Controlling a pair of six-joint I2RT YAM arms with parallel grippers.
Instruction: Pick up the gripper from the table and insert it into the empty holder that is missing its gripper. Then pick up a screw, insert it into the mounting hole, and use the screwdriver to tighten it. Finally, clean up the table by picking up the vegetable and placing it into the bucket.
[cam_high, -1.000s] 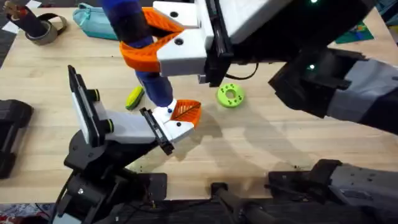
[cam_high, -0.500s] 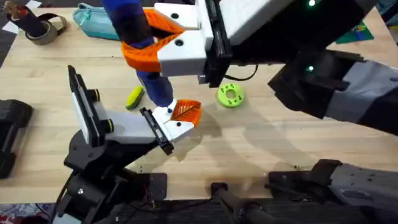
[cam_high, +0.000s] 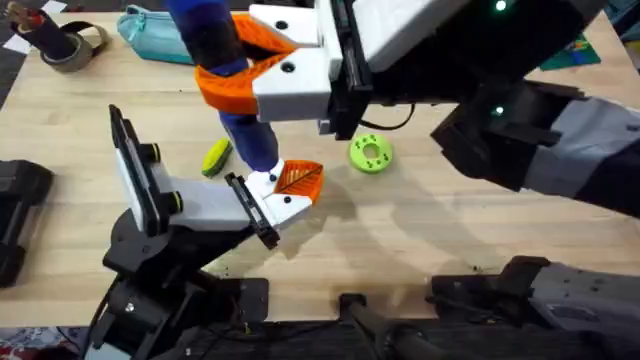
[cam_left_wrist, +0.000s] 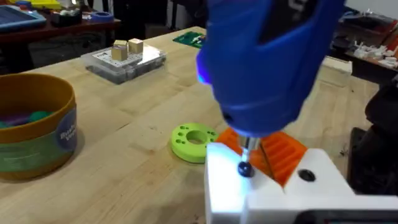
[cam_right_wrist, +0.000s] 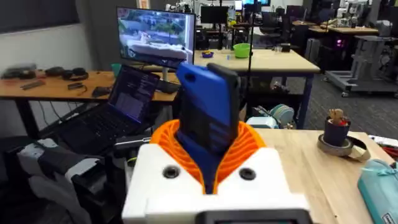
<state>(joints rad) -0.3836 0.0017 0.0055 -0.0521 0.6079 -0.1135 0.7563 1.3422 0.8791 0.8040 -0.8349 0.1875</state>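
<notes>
Your right gripper (cam_high: 255, 62) was clamped on the blue screwdriver (cam_high: 222, 75), held upright w/ its tip on the screw (cam_left_wrist: 244, 168) in the white gripper (cam_high: 288, 192) seated on the holder (cam_high: 252, 210). Left gripper: shut, holding nothing. Vegetable (cam_high: 216, 157) lay just beside the shaft; bucket (cam_left_wrist: 34, 127) sat apart from the green disc (cam_high: 371, 154).

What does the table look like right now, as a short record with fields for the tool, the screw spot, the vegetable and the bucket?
tool: screwdriver, blue, held upright in the right pincer between its orange pads
screw spot: the bit meets a dark screw head on the white block of the gripper, which sits in the holder
vegetable: yellow-green vegetable lying on the table, left of the screwdriver shaft
bucket: tan bucket standing upright on the table, coloured items inside
other: green disc lying flat on the table
</notes>
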